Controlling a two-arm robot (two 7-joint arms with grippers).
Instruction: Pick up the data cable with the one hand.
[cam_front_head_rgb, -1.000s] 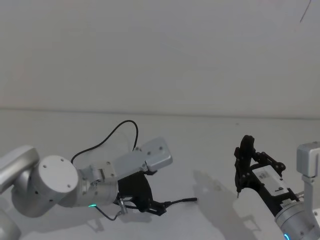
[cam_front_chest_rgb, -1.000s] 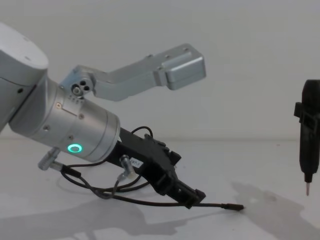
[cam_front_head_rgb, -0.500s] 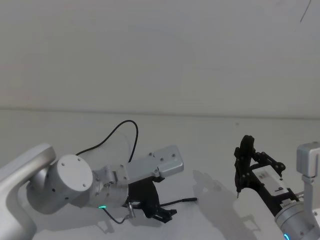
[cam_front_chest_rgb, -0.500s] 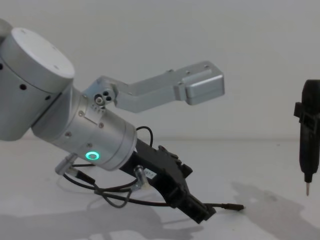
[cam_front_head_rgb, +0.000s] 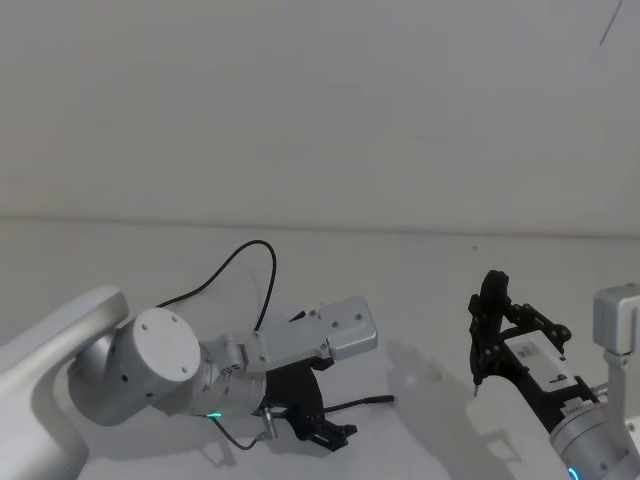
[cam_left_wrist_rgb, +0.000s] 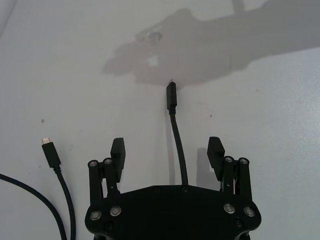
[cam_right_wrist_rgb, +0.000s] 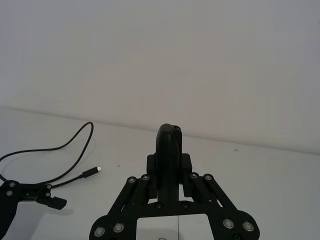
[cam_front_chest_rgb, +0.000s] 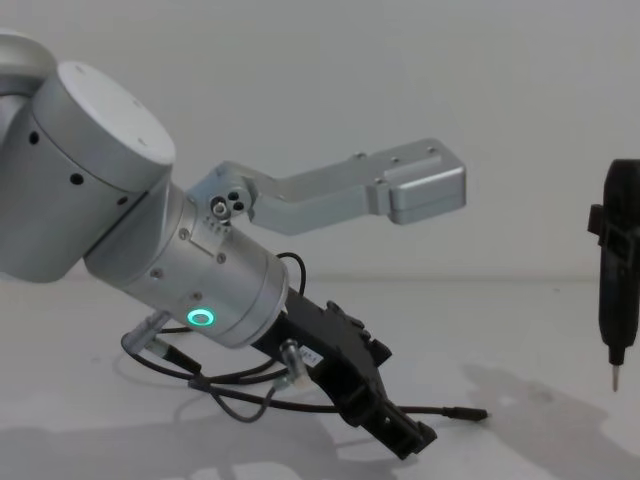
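Observation:
The data cable (cam_front_head_rgb: 256, 245) is a thin dark cord looping over the white table, with one slim plug (cam_front_head_rgb: 384, 398) lying toward the right. My left gripper (cam_left_wrist_rgb: 166, 145) is open and low over the table. The cable (cam_left_wrist_rgb: 174, 120) runs between its fingers (cam_left_wrist_rgb: 117, 152) without touching them, and the plug (cam_left_wrist_rgb: 171, 95) lies just beyond the tips. From the chest, the left gripper (cam_front_chest_rgb: 410, 436) points down at the cable (cam_front_chest_rgb: 445, 409). The cable's other plug (cam_left_wrist_rgb: 50, 149) lies off to one side. My right gripper (cam_right_wrist_rgb: 169, 172) is raised at the right, shut on a black pen-like tool (cam_front_head_rgb: 488, 318).
The pen-like tool (cam_front_chest_rgb: 619, 290) hangs tip down above the table at the right edge. The white table (cam_front_head_rgb: 420, 290) meets a plain wall behind. Slack cable (cam_front_chest_rgb: 240, 398) is bunched under the left wrist.
My left arm has moved to the right, and its gripper has sunk lower over the cable near the plug. The right arm and tool have not moved.

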